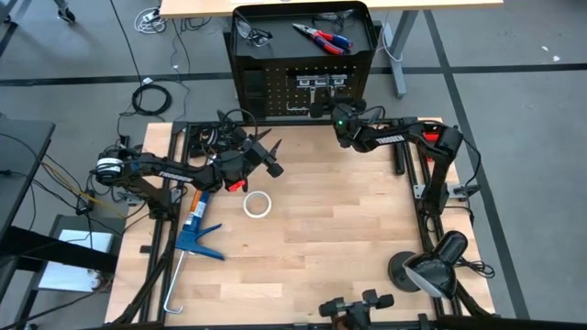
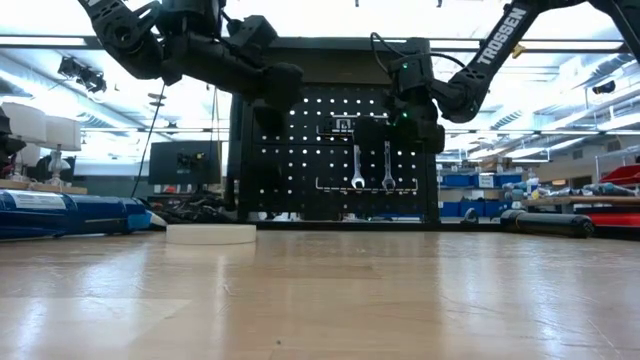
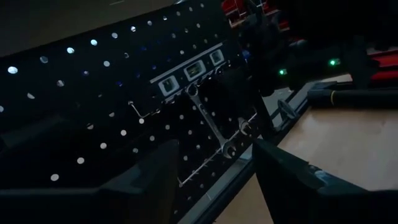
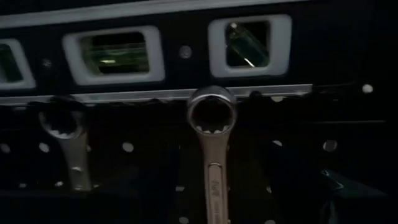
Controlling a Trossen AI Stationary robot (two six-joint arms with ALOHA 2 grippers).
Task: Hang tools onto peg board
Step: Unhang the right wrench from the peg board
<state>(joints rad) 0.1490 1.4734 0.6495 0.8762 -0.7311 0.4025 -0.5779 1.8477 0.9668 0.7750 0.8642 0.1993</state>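
Two silver wrenches [image 2: 371,166] hang side by side on hooks on the front of the peg board [image 2: 290,150], ring ends up over the pegs and shafts straight down, just under a spirit level with small white-framed windows; in the right wrist view the nearer wrench's ring sits squarely on its peg. The peg board stands upright at the table's far edge, a black panel of small holes with a tray-like top, and in that tray lie the red-and-blue-handled pliers [image 1: 322,38] and a pair of black-framed safety glasses [image 1: 254,35], not yet hung. The right gripper [image 1: 323,108] hovers close in front of the hung wrenches, fingers spread and holding nothing, so the hanging of the second wrench looks just finished. The left gripper [image 1: 272,156] hangs over the table's left half, short of the board, jaws wide and empty. The next move probably calls for one arm to reach up into the tray for the pliers or glasses, then find a free hook. A white tape ring [image 1: 258,203] and a blue caulking gun [image 1: 195,231] lie on the wooden table [image 1: 348,247].
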